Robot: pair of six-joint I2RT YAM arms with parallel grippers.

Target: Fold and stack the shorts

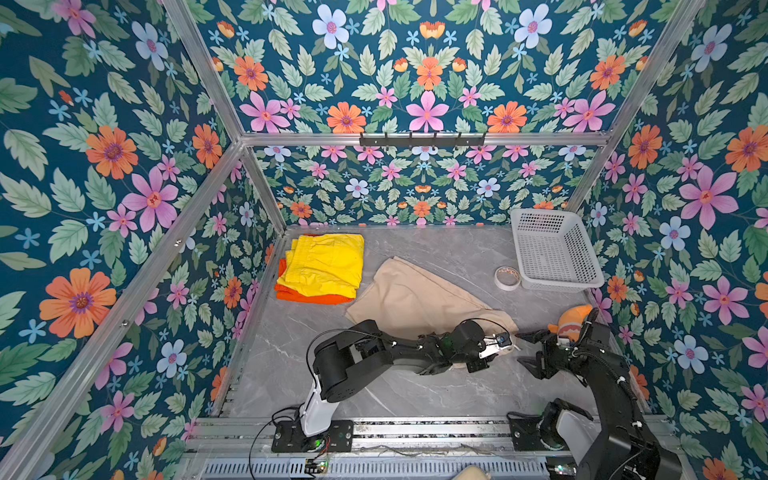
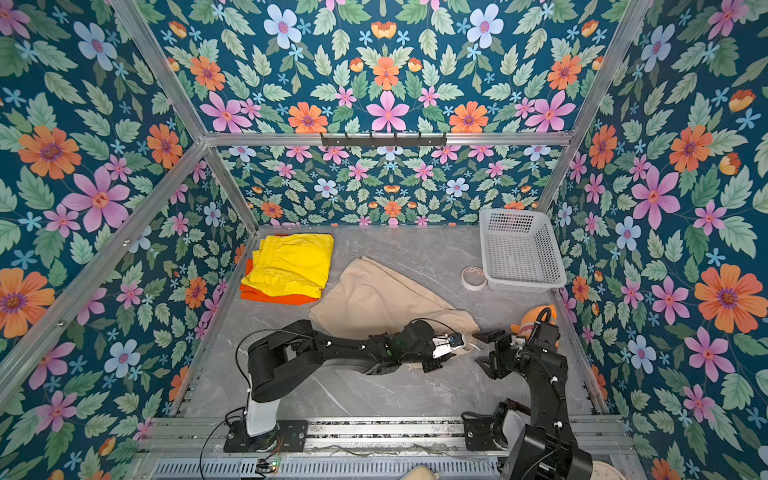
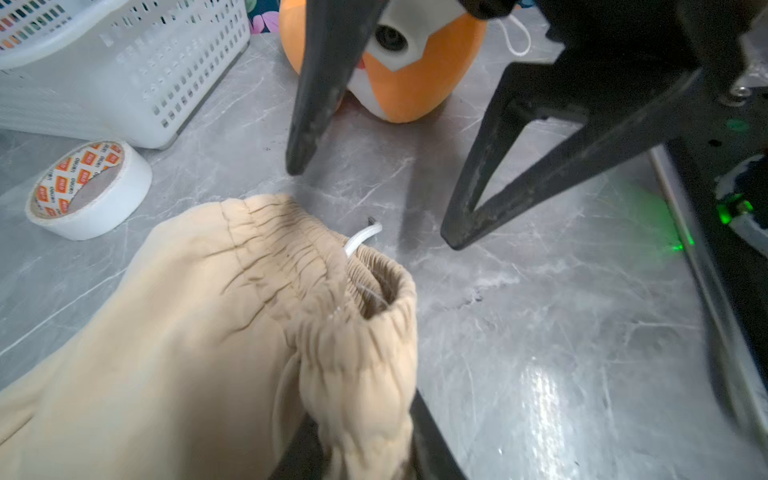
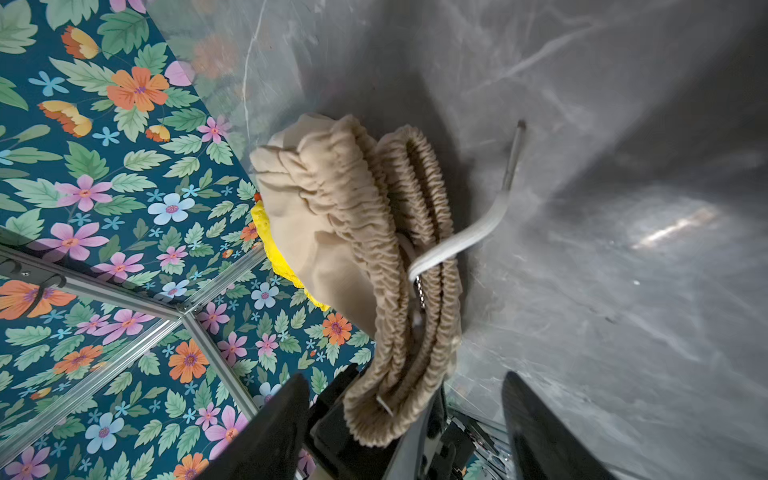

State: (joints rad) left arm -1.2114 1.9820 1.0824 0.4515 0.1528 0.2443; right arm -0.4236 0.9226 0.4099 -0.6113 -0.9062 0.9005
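The worktop [image 1: 415, 395] is glossy grey stone-look with pale veins, and it catches glare near the arms. Teal wallpaper [image 1: 124, 166] with orange, pink and blue flowers closes it in on three sides, held by aluminium struts [image 1: 291, 139]. A black hook rail [image 1: 422, 139] sits on the back cross strut.

A white slotted basket [image 1: 561, 285] stands in the far right corner, and a roll of white tape [image 1: 507, 277] lies just beside its near left corner. The beige shorts [image 1: 415, 299] lie skewed and partly bunched near the basket, on its left and towards the arms. Well apart from the basket, against the left wall, the folded yellow shorts [image 1: 328, 262] rest on the folded orange shorts [image 1: 307, 297]. An orange-and-white plush fish [image 1: 575, 320] sits on the basket's near side by the right wall.

The left pincer [image 1: 496, 349] is clamped on the gathered elastic waist of the beige shorts, and a white drawstring [image 3: 361, 239] pokes out of the band. The right pincer [image 1: 519, 348] hangs just beside that waistband with its jaws apart, holding nothing.
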